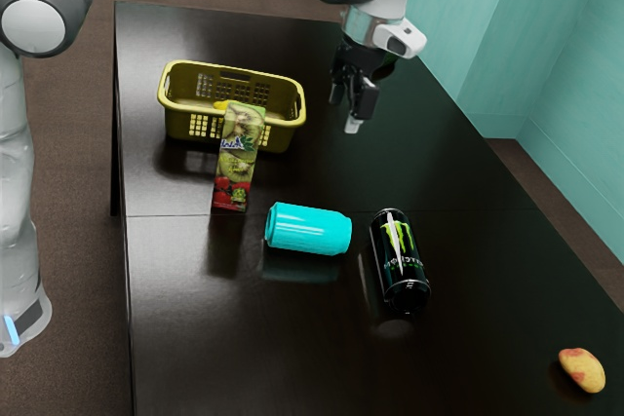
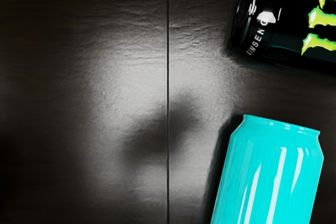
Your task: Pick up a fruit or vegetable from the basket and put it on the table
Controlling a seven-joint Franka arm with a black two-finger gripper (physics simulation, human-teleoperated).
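In the exterior view, the gripper (image 1: 345, 114) hangs above the table (image 1: 185, 338), its fingers apart and nothing between them. The basket (image 1: 278, 132) lies to the exterior view's left of it, with a yellow item (image 1: 221, 104) inside, partly hidden by an upright juice carton (image 1: 234, 168). A turquoise can (image 1: 310, 229) and a black can (image 1: 398, 255) lie near each other; a red-and-yellow fruit (image 1: 582, 369) is well apart, also on the table. In the wrist view, both cans lie apart beside a thin seam (image 2: 168, 77)
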